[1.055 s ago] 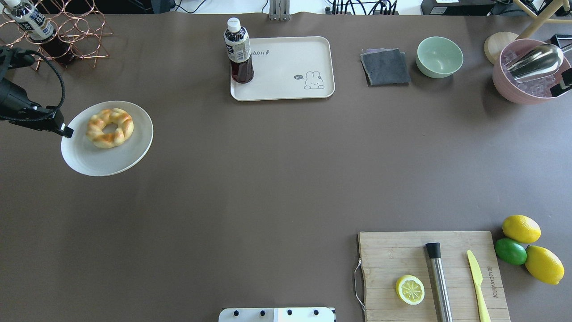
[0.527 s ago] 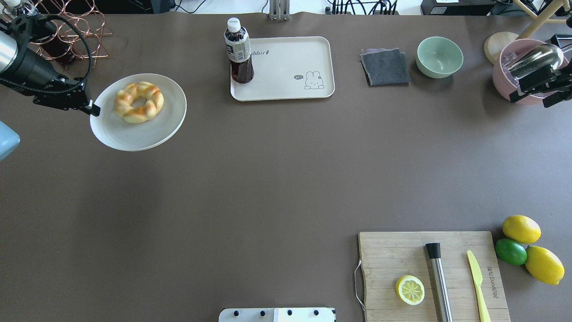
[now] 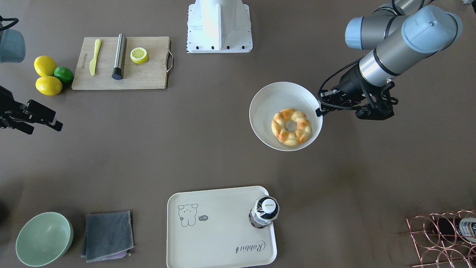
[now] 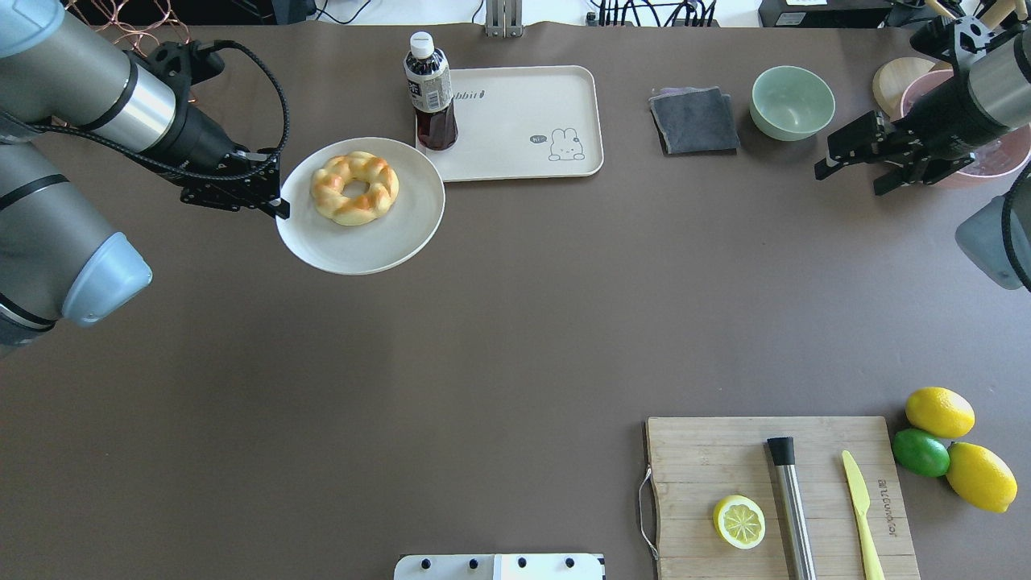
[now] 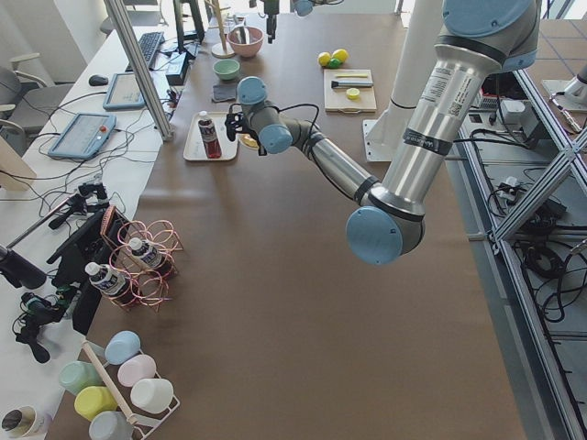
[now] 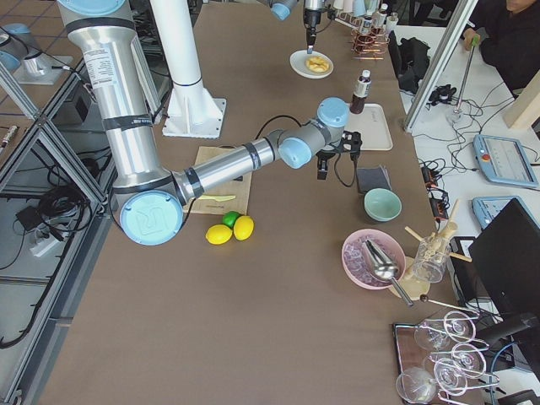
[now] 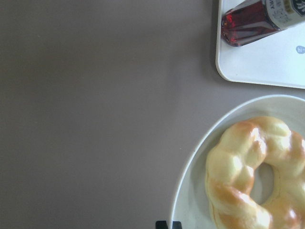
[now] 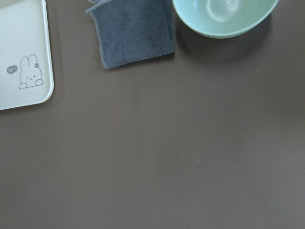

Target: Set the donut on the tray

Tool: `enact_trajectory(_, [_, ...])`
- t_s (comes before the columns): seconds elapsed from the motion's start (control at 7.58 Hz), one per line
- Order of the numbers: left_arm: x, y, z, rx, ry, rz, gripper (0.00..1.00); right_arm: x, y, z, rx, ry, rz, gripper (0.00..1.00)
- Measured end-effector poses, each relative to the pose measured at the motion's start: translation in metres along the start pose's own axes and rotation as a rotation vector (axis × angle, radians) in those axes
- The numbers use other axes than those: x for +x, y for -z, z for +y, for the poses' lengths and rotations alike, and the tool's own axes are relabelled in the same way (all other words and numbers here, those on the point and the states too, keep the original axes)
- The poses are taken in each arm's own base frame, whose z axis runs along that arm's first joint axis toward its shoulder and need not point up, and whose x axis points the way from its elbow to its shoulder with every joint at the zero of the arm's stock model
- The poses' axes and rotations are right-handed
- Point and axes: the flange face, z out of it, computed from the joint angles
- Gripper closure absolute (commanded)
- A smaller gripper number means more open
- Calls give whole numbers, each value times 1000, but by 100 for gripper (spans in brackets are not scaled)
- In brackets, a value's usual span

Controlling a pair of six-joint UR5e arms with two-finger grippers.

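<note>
Pretty clearly a robotics lab, not a kitchen. Two big grey-and-blue robot arms [image 5: 404,165] come off a white pedestal [image 3: 219,26], and there's aluminium framing [image 5: 138,64] around the bench. Tablet-style control pendants [image 5: 81,136] and loose cables [image 4: 652,12] sit off to the side, with a person [image 6: 506,34] at the side desk. The food stuff, a donut [image 4: 354,188] on a plate [image 4: 362,242], a cutting board [image 4: 709,467] and wine glasses [image 6: 439,359], is just laid out on a brown-covered surface [image 4: 483,338], except the plate with the donut, which one arm is holding up.

donut [image 4: 354,188] on plate [image 4: 354,248], plate near tray [image 4: 519,125], bottle [image 4: 430,93] on tray corner
</note>
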Motion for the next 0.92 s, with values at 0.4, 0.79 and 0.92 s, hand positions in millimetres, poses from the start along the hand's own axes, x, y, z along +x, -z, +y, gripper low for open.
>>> enact_trajectory(0.4, [59,-16,13,17,43,-6,100,-57,-19,16,17,-32,-86,0])
enact_trajectory(0.79, [95,-35,32,36,72,-6,100,-131,-45,36,13,-102,-148,0])
enact_trajectory(0.92, [100,-40,37,39,74,-7,100,-157,-47,39,9,-98,-169,0])
